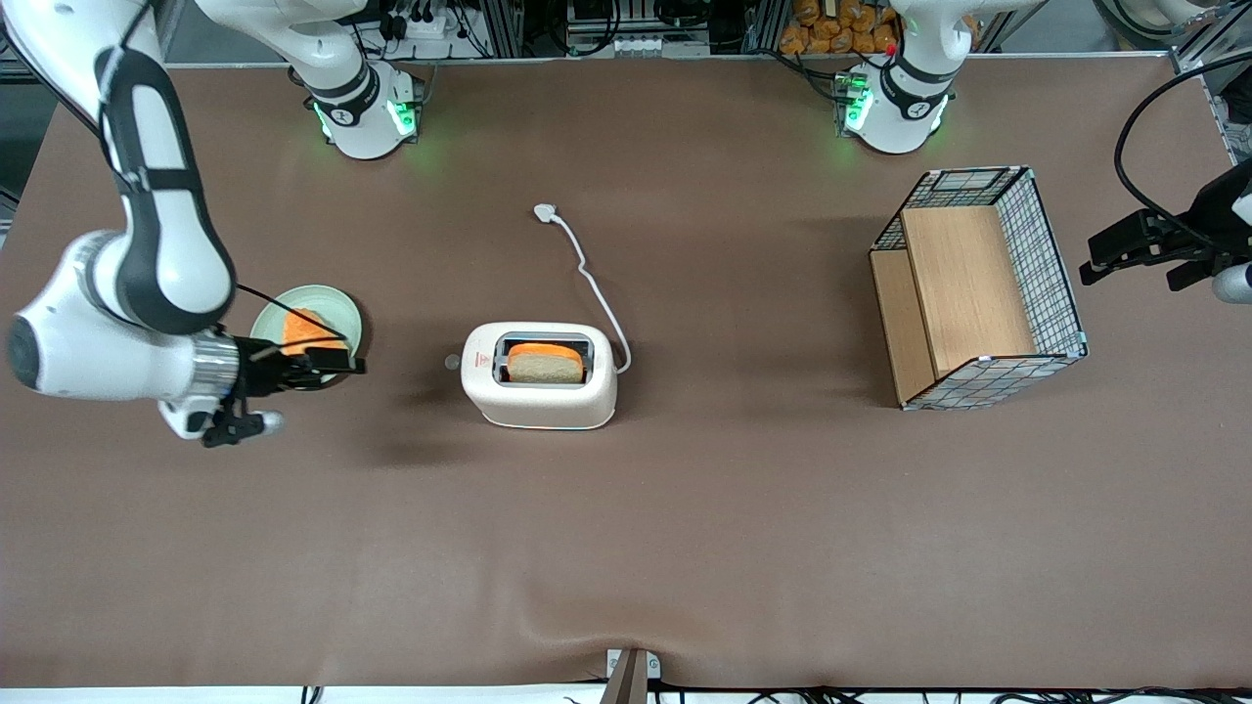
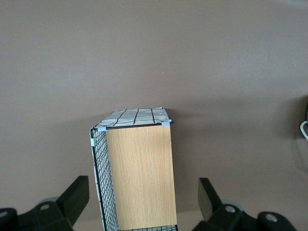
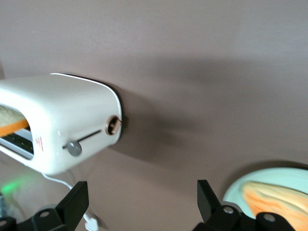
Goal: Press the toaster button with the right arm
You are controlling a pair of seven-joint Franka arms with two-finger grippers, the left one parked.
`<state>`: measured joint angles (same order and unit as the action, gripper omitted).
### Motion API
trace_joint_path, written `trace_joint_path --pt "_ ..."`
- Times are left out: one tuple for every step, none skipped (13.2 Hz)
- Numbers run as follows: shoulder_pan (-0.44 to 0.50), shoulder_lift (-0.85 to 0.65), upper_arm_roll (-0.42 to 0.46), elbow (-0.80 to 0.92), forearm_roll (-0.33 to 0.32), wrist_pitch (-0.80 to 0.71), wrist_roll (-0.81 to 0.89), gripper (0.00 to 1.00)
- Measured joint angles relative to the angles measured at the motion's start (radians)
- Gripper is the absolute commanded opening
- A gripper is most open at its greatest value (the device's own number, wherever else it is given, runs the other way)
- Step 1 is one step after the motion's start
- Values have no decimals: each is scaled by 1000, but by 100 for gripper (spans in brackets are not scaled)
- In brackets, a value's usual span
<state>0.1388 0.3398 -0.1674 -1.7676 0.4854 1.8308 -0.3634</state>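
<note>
The white toaster (image 1: 540, 391) stands mid-table with a slice of bread (image 1: 545, 365) in its slot. Its small grey toaster button (image 1: 451, 362) sticks out of the short end that faces the working arm. The right arm (image 1: 156, 244) holds its gripper (image 1: 352, 365) open, well above that button and a short gap away from it, over the edge of a plate. In the right wrist view the toaster (image 3: 72, 108) and its button (image 3: 74, 148) lie ahead of the gripper (image 3: 142, 197), whose fingers (image 3: 77, 195) hold nothing.
A pale green plate (image 1: 328, 293) with an orange-edged bread slice (image 1: 308, 330) sits under the gripper; its rim (image 3: 236, 188) also shows in the right wrist view. The toaster's cord ends at a white plug (image 1: 544, 210). A wire basket with wooden boards (image 1: 978, 284) stands toward the parked arm's end.
</note>
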Motion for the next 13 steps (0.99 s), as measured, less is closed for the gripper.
trace_joint_path --pt "0 -31 -16 3 -43 -23 0 100" --pt "-1 -64 -33 5 -83 -48 0 100" --pt "-1 -100 -49 7 -126 -69 0 100" --pt "-1 -135 -63 15 -175 -96 2 100" --pt "-1 -168 -73 30 -227 -132 13 100" --pt "-2 -199 -77 51 -279 -170 45 100" --pt "-1 -228 -75 72 -326 -207 86 100" --pt "-1 -257 -70 86 -358 -231 121 100" --pt "-1 -286 -64 93 -375 -248 152 100" --pt "-1 -312 -57 94 -382 -269 188 100" --pt "-8 -334 -41 94 -387 -287 228 100" --pt "-41 -355 5 94 -391 -302 276 100" --pt "-91 -372 72 94 -397 -319 336 100"
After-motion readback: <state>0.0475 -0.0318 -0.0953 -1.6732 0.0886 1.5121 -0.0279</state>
